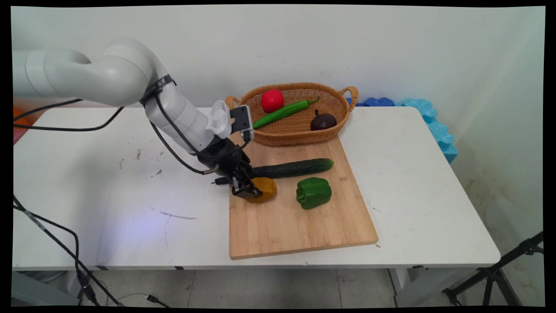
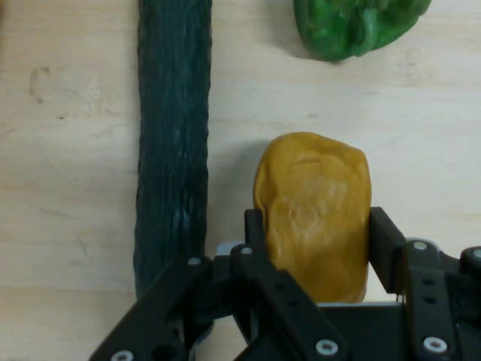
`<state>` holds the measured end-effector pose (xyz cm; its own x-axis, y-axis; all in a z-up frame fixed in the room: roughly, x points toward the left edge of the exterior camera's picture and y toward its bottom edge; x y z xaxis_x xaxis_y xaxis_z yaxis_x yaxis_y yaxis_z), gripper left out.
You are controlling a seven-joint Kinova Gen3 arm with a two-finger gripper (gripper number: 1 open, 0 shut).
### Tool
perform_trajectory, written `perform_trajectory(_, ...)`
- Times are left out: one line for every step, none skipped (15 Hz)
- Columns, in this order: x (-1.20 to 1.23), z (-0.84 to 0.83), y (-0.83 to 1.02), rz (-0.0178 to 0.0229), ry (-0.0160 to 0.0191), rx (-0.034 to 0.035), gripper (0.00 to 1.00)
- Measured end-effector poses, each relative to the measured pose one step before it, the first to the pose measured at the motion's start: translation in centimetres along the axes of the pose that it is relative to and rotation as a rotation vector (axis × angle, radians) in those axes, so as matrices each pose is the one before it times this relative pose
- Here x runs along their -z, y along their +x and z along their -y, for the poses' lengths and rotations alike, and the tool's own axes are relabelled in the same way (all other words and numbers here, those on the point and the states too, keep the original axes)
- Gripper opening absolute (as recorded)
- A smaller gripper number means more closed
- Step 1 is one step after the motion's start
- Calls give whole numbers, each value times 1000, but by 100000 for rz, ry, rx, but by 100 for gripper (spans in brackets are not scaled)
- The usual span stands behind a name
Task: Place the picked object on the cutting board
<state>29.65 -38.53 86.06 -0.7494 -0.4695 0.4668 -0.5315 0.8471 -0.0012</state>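
Worktop point(image 1: 108, 208): white, scuffed, no readable writing anywhere.
Cutting board point(image 1: 299, 226): bamboo, flat on the worktop, right in front of the basket.
Basket point(image 1: 299, 126): wicker; red tomato point(image 1: 272, 100), long green pepper point(image 1: 284, 111) and dark eggplant point(image 1: 322, 121) inside.
Cucumber point(image 1: 295, 168): lay across the board, just beside the potato.
Bell pepper point(image 1: 313, 192): green, on the board, near the potato.
Potato point(image 2: 316, 214): yellow-brown, on the board.
Gripper point(image 2: 316, 248): fingers point(image 2: 383, 252) were pinching the potato from both sides.

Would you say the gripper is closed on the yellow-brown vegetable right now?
Yes: both fingers press the sides of the potato, gripper closed.
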Motion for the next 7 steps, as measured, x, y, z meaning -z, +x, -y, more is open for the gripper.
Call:
perform_trajectory(-180,-42,-57,-127,116,-144,0)
perform_trajectory(-74,-35,-40,8,-2,-94,0)
perform_trajectory(-94,-24,-61,-171,88,-54,0)
perform_trajectory(-41,-4,-82,-251,106,59,100)
perform_trajectory(45,5,-6,-467,42,-127,100)
perform_trajectory(114,-23,45,-522,-5,-139,100)
perform_trajectory(334,-29,210,-1028,-75,26,100)
